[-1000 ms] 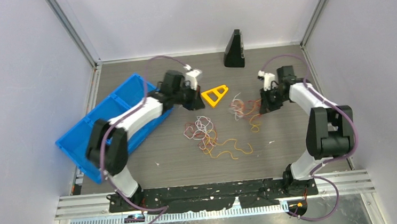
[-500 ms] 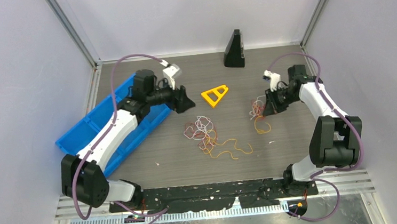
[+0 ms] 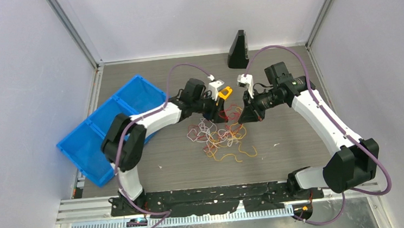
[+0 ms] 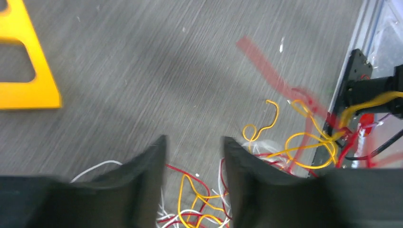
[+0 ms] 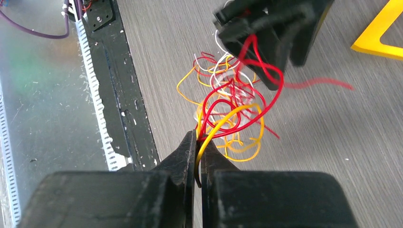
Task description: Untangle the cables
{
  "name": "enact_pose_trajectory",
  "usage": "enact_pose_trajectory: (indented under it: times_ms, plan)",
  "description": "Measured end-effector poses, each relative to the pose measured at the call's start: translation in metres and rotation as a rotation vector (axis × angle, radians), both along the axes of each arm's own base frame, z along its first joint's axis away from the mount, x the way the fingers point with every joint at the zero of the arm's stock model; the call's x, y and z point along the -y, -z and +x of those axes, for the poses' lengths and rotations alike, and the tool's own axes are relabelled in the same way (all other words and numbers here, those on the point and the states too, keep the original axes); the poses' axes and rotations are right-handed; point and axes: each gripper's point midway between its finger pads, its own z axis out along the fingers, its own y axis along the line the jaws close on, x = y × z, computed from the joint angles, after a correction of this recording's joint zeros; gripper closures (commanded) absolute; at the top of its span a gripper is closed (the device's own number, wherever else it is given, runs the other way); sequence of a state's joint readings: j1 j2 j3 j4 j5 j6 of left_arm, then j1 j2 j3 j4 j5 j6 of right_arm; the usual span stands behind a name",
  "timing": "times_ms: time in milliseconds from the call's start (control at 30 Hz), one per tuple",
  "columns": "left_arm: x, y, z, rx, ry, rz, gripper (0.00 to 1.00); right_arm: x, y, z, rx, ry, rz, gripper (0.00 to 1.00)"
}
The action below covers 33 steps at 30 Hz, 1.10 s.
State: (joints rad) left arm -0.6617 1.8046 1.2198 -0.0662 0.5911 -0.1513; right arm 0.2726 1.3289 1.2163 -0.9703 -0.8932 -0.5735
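Observation:
A tangle of thin red, yellow and white cables [image 3: 218, 137] lies mid-table. My right gripper [image 3: 247, 116] is shut on yellow and red cables [image 5: 223, 121], which hang from its tips in loops over the pile [image 5: 228, 95]. My left gripper [image 3: 217, 114] stands open just left of it, low over the pile's far edge. In the left wrist view its fingers [image 4: 142, 178] straddle bare table with red, yellow and white strands [image 4: 199, 199] below them, none held. The left gripper [image 5: 271, 33] shows at the top of the right wrist view.
A yellow triangular frame [image 3: 223, 94] lies just behind the left gripper, also in the left wrist view [image 4: 23, 66]. A blue bin [image 3: 94, 128] sits at the left. A black wedge stand [image 3: 238, 50] is at the back. The base rail [image 3: 217, 197] runs along the near edge.
The right gripper carried its cables left from the right side to the central pile. The left gripper swung right from the bin to meet it beside the yellow frame.

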Motion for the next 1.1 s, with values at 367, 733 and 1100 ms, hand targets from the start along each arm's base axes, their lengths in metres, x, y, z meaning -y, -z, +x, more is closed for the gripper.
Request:
enact_pose_trajectory:
  times_ms: [367, 733, 1100]
  plan:
    - [-0.033, 0.038, -0.032, -0.123, -0.030, -0.003, 0.15, 0.003, -0.015, 0.004, 0.090, 0.034, 0.001, 0.95]
    - [-0.046, -0.050, -0.032, 0.340, 0.147, -0.142, 0.06, 0.002, -0.014, 0.004, 0.080, 0.044, 0.007, 0.95]
    - [0.000, -0.021, -0.060, 0.361, 0.339, -0.113, 0.54, -0.004, -0.032, 0.009, 0.100, 0.051, 0.048, 0.94]
